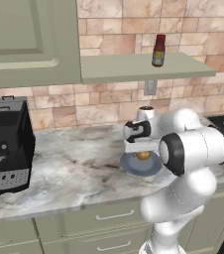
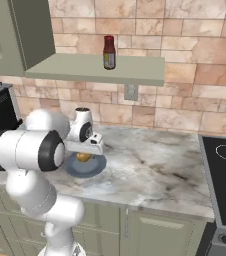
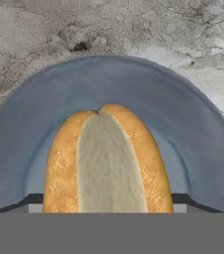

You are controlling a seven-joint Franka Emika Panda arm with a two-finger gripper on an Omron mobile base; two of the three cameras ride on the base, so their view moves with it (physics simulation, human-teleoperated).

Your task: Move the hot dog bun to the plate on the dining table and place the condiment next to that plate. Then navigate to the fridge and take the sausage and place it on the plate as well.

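A white robot arm holds its gripper (image 1: 142,150) low over a hot dog bun (image 3: 106,161) lying on a blue plate (image 3: 193,124) on the marble counter (image 1: 74,168). The bun sits directly ahead between the jaws (whether they grip it cannot be told). Judged step: grasping the bun; next, a secure lift.

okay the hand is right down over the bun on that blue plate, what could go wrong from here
1. The golden split hot dog bun is soft, so the gripper, whose fingers flank it, might crush it.
2. The round blue-grey plate could slide on the marble counter if nudged.
3. The red-capped condiment bottle stands on a high shelf; reaching might topple it.
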